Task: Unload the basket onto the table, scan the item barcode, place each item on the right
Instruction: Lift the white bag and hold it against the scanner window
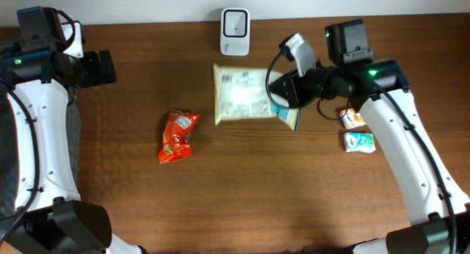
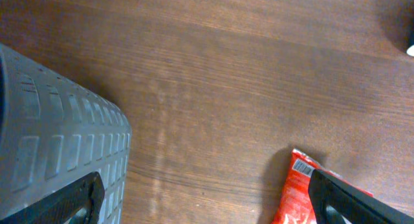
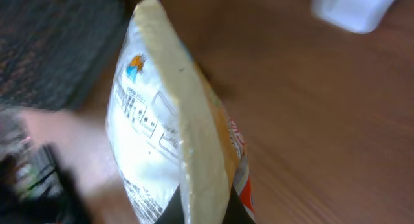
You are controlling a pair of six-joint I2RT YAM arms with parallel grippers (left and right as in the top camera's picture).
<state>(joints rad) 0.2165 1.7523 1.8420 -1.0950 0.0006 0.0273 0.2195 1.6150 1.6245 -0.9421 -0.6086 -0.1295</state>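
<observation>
The left arm point(image 1: 44, 136) runs up the left edge of the surface point(image 1: 294, 195), far to the left of the white scanner point(image 1: 235, 31). Its left gripper point(image 1: 104, 67) points right toward the scanner, jaws spread wide and empty, clear of the surface. The right arm point(image 1: 411, 158) reaches up from the lower right and bends left at the wrist. The right gripper point(image 1: 283, 91) sits just below and right of the scanner, jaws clamped on the edge of a pale packet point(image 1: 241, 94).

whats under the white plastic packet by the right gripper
Only a teal-and-cream sliver pokes out from beneath the flat white plastic packet, by the right gripper clamping its edge. Whether that is a separate item is unclear; the rest is covered.
</observation>
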